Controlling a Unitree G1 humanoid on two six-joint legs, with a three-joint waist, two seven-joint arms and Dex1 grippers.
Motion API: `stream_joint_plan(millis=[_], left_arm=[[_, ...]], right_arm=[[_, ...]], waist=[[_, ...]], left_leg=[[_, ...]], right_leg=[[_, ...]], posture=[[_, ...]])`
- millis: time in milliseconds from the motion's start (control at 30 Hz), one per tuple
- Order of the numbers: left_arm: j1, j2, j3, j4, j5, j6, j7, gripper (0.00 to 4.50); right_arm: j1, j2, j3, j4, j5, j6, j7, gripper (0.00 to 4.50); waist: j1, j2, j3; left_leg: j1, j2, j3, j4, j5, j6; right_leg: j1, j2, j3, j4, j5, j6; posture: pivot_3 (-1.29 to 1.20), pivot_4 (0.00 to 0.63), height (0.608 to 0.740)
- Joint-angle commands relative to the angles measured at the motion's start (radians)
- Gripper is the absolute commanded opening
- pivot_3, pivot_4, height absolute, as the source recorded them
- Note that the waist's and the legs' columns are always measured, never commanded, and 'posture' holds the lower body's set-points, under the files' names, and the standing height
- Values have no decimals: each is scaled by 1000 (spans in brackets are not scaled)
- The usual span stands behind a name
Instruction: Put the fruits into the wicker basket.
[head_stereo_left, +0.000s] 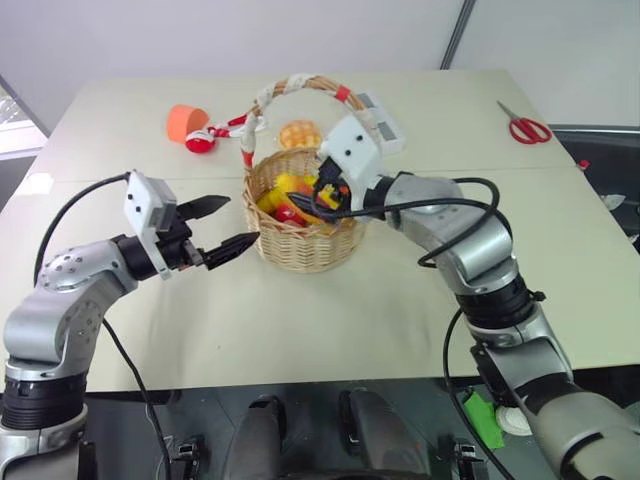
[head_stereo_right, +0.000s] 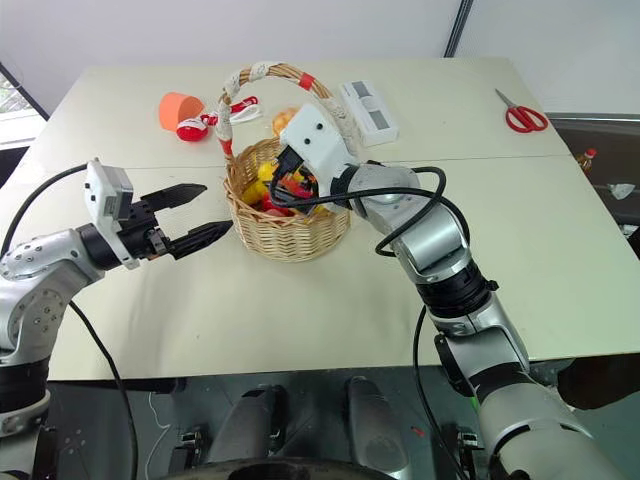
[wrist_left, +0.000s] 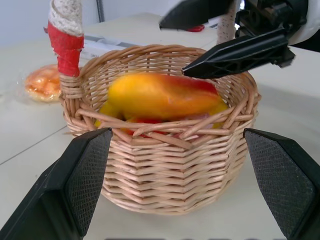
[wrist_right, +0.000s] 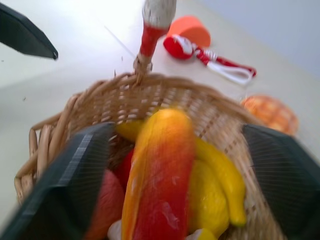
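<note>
The wicker basket (head_stereo_left: 300, 245) stands at the middle of the table, its ribbon-wrapped handle (head_stereo_left: 300, 84) arching over it. Inside lie the fruits: a red-and-yellow mango (wrist_left: 160, 95) on top, yellow bananas (wrist_right: 220, 185) and a red fruit (wrist_right: 107, 200) beneath it. My right gripper (head_stereo_left: 322, 195) hovers over the basket's mouth, open, its fingers (wrist_left: 235, 52) spread just above the mango and apart from it. My left gripper (head_stereo_left: 222, 225) is level with the basket's left wall, open, with nothing between its fingers.
Behind the basket sit an orange cup (head_stereo_left: 185, 122), a red-and-white toy with a ribbon (head_stereo_left: 203, 142) and a tan waffle bun (head_stereo_left: 299, 133). A white box (head_stereo_left: 380, 116) lies behind my right hand. Red scissors (head_stereo_left: 527, 127) rest at the far right.
</note>
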Motion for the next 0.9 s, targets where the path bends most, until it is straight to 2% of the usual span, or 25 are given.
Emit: stream_joint_plan(millis=[33,167,267,367,467,600,700,733,800,900], left_arm=[[16,-3,-2,-48,-22,-3,3,4500],[10,-11,-16,-49,-29,-1,-2,4500],[-5,-13,-35,-39,-32,-2,-11,4500],[-36,-21,-62,-15,-30,-8,-23,4500],[-69,-34,-85,2,-31,-10,-30,4500],[-76,-43,-100,1,-28,-9,-28,4500],[-69,-49,-100,-8,-27,-12,-16,4500],[-63,-52,-95,-16,-30,-11,-7,4500],[-50,-54,-85,-33,-39,-7,5,4500],[-38,-53,-83,-44,-42,-8,15,4500]], right_arm=[[126,-97,-142,-250,151,-83,175,4445],[325,-233,-305,-371,327,6,283,4445],[389,-250,-365,-362,352,25,238,4445],[386,-202,-361,-273,283,7,125,4445],[320,-98,-312,-126,179,-64,-8,4445],[250,31,-259,27,111,-177,-56,4445],[229,76,-256,101,75,-229,-83,4445],[231,82,-258,107,65,-248,-90,3938],[241,86,-260,106,57,-266,-93,3241],[255,89,-278,97,66,-276,-98,1641]], waist=[[9,0,0],[20,0,0],[15,0,0],[-1,0,0],[-12,0,0],[-17,0,0],[-12,0,0],[-7,0,0],[-2,0,0],[-1,0,0]], left_leg=[[0,0,-1,0,0,0],[1,0,-2,0,-1,1],[4,0,-1,1,-1,1],[8,1,1,1,-1,1],[15,0,3,-1,-1,1],[15,1,2,-2,-1,1],[13,1,1,-2,-1,1],[12,2,1,-2,-1,1],[12,1,2,-2,-1,1],[11,1,1,0,-1,1]], right_leg=[[1,0,-1,0,0,0],[4,0,-3,-2,0,0],[7,1,-2,-2,0,0],[9,4,-1,-1,0,0],[12,5,1,0,0,0],[12,7,2,1,0,-1],[11,5,2,0,0,-1],[11,5,2,0,0,-1],[10,3,2,0,0,0],[10,2,2,0,0,0]], posture=[[0,150,740],[0,150,740],[0,150,740],[0,150,740],[0,150,740],[0,150,740],[0,150,740],[0,150,740],[0,150,740],[0,150,740]])
